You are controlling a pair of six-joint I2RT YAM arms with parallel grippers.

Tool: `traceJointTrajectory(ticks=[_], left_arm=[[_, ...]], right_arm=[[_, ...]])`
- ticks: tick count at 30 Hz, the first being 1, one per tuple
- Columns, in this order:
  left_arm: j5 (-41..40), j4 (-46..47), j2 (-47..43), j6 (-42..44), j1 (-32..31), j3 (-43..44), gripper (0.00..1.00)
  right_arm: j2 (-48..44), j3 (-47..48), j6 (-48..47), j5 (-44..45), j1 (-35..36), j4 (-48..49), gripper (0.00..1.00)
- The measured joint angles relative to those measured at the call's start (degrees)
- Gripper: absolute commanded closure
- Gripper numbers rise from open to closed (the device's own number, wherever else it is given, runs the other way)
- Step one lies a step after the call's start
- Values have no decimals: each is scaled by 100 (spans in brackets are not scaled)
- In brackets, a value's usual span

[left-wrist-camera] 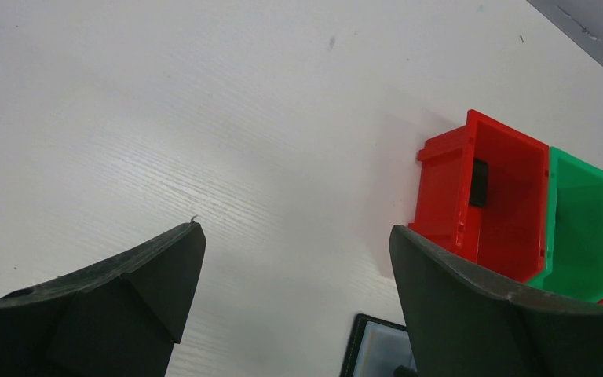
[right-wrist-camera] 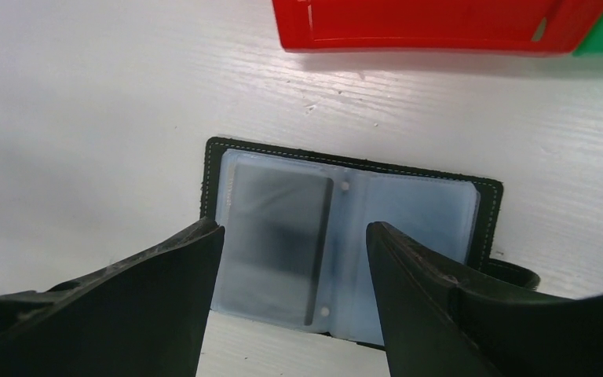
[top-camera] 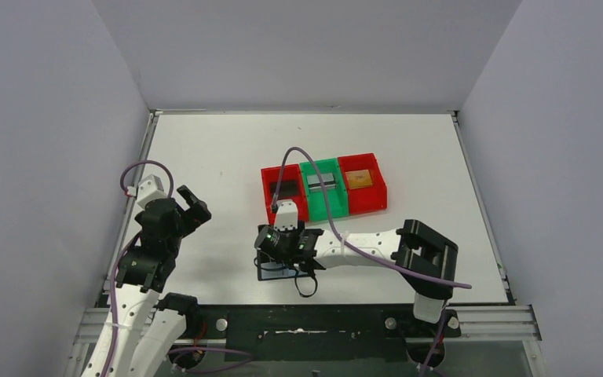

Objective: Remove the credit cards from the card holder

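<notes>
Black card holder [right-wrist-camera: 416, 212], open flat, directly beneath right end effector [right-wrist-camera: 294, 236]

Top view: we look down from above and behind arm bases [top-camera: 432, 308], far off, whole desk [top-camera: 204, 149] in frame. Left wrist: we peer low between left fingers [left-wrist-camera: 126, 306], facing across desk toward bins [left-wrist-camera: 510, 196], fairly near. Right wrist: we look steeply down between right fingers [right-wrist-camera: 149, 306], very close over open card holder [right-wrist-camera: 408, 212]. All three views share bins and card holder; right wrist catches only bin edge.
</notes>
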Motion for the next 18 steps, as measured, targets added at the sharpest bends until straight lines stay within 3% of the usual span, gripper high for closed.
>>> traceJointTrajectory(ticks=[7, 18], left_arm=[[-2, 0, -9, -2, 2, 0, 10], [4, 0, -11, -2, 9, -2, 10]], right_arm=[[448, 415, -22, -42, 205, -160, 36], [802, 542, 72, -79, 243, -391, 66]])
